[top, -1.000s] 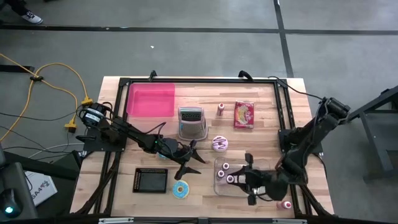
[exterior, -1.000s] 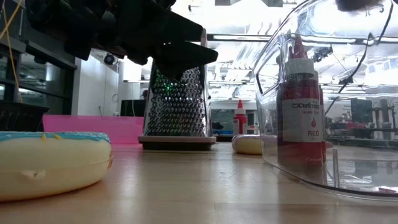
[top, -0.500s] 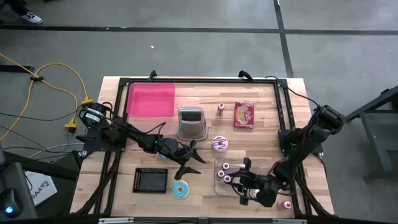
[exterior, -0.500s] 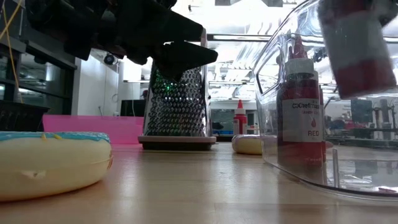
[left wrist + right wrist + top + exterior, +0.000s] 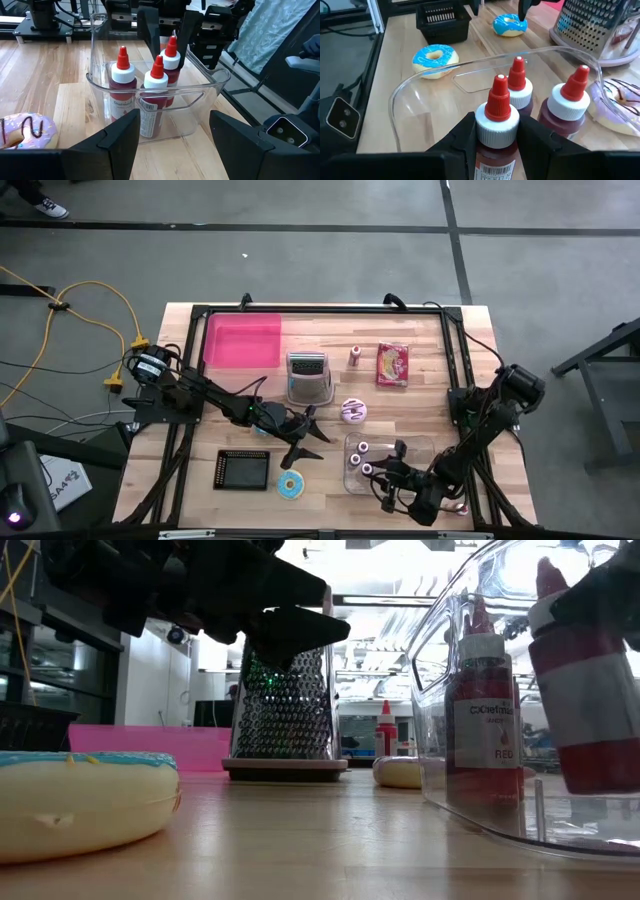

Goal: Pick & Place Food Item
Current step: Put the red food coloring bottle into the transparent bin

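A clear plastic bin point(image 5: 420, 442) stands on the table's near right part. Two red sauce bottles with white caps point(image 5: 519, 86) point(image 5: 575, 95) stand in it. My right gripper point(image 5: 498, 131) is shut on a third red bottle point(image 5: 592, 690) inside the bin's walls, as the left wrist view also shows point(image 5: 171, 55). My left gripper point(image 5: 300, 442) waits open above the table's middle, left of the bin. A pink-frosted donut point(image 5: 353, 411) lies on the wood just beyond the bin, and a blue-frosted donut point(image 5: 291, 485) lies on its flat underside near the near edge. My right gripper pinches the bottle at its white cap point(image 5: 496, 124), one finger point(image 5: 149, 31) on each side. The fingers slant down from the table's right. The bottle is tilted, its body inside the bin point(image 5: 440, 690). Whether its base touches the bin's floor I cannot tell.
A metal grater point(image 5: 308, 376) stands at the table's middle, a pink bin stands at the far left, a black basket point(image 5: 242, 469) at the near left. A candy packet point(image 5: 392, 364) and a small bottle point(image 5: 355, 357) lie far right. A second blue donut point(image 5: 510, 24) lies by my left gripper.
My right gripper has moved down, carrying the red bottle. The bottle has come down from above the bin's rim to beside the other bottles inside it, and is now tilted. My left arm has kept still.
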You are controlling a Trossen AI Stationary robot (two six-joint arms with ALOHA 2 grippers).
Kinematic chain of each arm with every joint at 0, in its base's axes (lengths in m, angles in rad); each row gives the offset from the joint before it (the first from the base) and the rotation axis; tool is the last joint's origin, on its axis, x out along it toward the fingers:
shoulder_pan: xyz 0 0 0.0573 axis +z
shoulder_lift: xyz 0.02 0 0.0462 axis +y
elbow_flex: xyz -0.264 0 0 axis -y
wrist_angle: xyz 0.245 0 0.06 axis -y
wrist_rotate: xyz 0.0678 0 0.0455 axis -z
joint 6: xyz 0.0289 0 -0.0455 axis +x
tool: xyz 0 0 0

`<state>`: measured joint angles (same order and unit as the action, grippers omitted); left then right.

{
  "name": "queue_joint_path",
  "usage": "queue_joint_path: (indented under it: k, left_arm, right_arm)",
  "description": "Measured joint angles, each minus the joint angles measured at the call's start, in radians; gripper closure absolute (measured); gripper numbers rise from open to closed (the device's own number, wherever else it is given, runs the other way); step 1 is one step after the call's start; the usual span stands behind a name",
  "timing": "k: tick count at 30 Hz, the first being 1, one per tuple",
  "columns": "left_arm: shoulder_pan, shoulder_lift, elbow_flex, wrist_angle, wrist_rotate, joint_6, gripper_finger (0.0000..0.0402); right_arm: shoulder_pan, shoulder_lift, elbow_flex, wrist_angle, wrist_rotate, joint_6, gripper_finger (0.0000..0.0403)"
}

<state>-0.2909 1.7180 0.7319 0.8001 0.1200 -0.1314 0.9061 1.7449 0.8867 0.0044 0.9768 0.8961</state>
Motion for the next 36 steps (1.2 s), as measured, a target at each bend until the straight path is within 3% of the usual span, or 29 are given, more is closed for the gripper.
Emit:
queue_joint_path:
  k: [13, 31, 36]
  left_arm:
    - [0.0, 0.0, 0.0, 0.0, 0.0, 0.0, 0.0168]
    - [0.0, 0.0, 0.0, 0.0, 0.0, 0.0, 0.0168]
    - [0.0, 0.0, 0.0, 0.0, 0.0, 0.0, 0.0168]
  right_arm:
    - [-0.001, -0.001, 0.0, -0.015, -0.043, 0.054, 0.0264]
    - [-0.001, -0.001, 0.0, -0.015, -0.063, 0.051, 0.0261]
    - [-0.001, -0.002, 0.0, 0.012, -0.025, 0.016, 0.026]
